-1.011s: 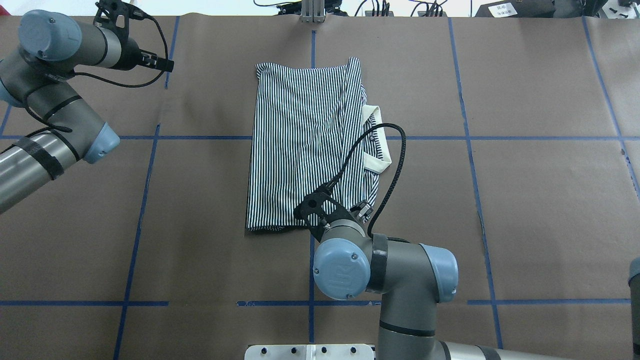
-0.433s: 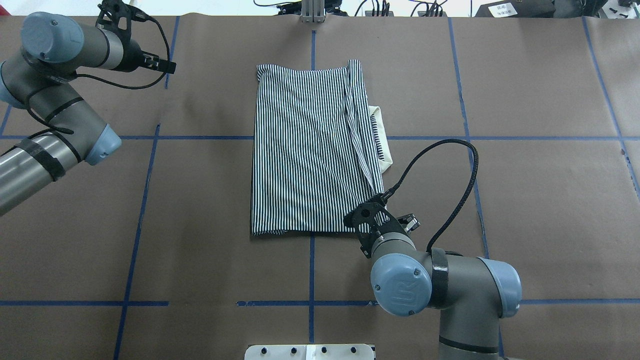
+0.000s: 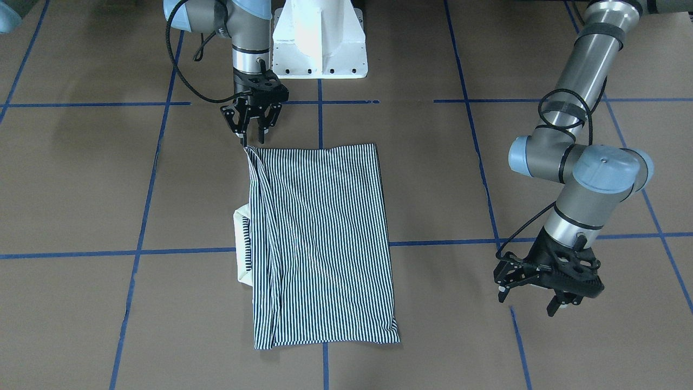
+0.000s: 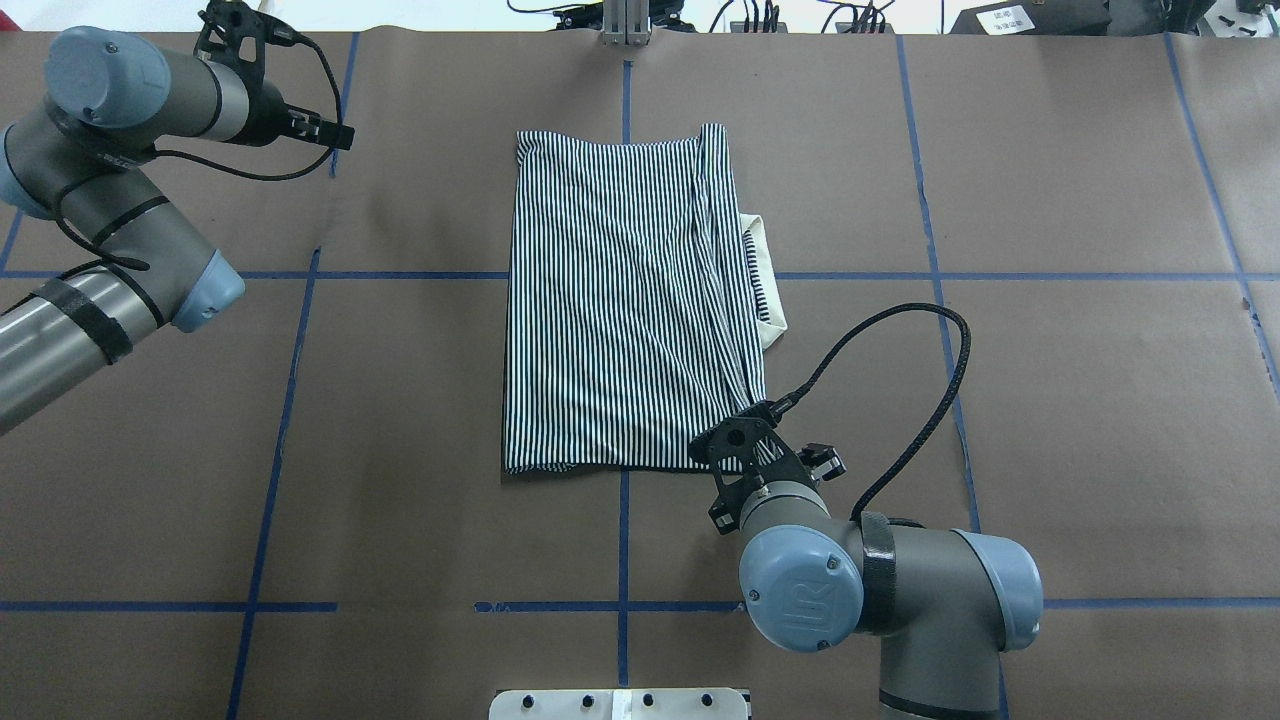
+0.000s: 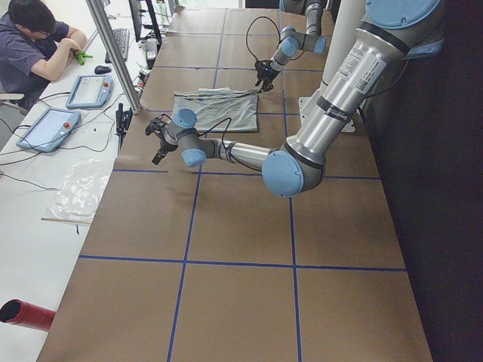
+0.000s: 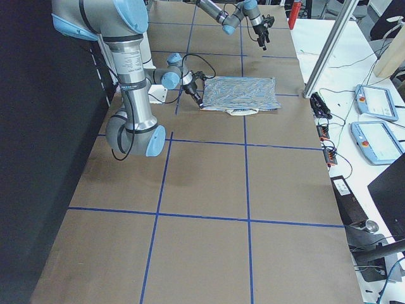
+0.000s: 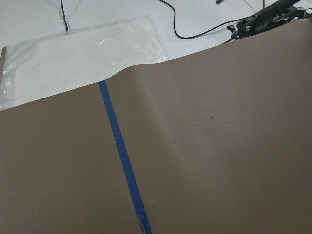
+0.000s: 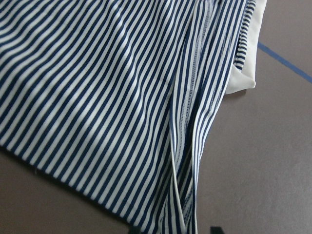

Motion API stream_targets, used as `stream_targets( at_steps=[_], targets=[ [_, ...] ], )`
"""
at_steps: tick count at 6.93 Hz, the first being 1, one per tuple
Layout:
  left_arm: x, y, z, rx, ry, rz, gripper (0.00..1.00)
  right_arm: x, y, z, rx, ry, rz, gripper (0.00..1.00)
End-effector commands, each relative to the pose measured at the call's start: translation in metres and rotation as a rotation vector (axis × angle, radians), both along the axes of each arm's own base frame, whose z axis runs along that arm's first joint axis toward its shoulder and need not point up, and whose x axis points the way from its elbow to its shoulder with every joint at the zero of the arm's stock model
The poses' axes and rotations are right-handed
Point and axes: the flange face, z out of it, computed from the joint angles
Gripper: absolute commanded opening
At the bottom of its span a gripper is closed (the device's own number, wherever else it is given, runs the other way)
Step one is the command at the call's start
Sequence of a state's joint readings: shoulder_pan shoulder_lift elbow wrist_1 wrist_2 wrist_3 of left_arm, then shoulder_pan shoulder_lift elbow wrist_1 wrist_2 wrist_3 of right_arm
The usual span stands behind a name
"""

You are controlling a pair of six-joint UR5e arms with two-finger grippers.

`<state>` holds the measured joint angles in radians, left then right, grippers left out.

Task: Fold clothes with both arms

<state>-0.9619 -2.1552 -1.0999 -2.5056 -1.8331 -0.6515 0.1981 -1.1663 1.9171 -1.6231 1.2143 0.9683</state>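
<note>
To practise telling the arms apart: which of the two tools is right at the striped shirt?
The right tool, at the shirt's corner nearest the robot's base. The left tool hangs over bare brown paper, well clear of the fabric.

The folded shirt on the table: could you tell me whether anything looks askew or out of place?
Yes. The cream collar sticks out past the folded edge of the striped shirt on the side nearest the right arm, and that edge runs slanted with a bunched ridge.
</note>
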Motion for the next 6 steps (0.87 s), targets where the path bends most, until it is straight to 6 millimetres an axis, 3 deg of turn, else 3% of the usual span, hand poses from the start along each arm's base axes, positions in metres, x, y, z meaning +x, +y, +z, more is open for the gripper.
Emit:
stream_targets(
  at_steps=[1,3,6],
  targets=[
    [0.002,0.001,-0.001,0.003,0.003,0.003,1.0,0.013,-0.042,-0.023,-0.03,-0.044,0.048,1.0],
    [0.003,0.002,-0.001,0.0,0.007,0.003,1.0,0.004,-0.085,-0.022,-0.059,-0.013,0.058,1.0],
    [0.006,0.006,-0.012,0.003,0.029,0.0,1.0,-0.006,-0.09,-0.005,-0.084,0.03,0.05,1.0]
  ],
)
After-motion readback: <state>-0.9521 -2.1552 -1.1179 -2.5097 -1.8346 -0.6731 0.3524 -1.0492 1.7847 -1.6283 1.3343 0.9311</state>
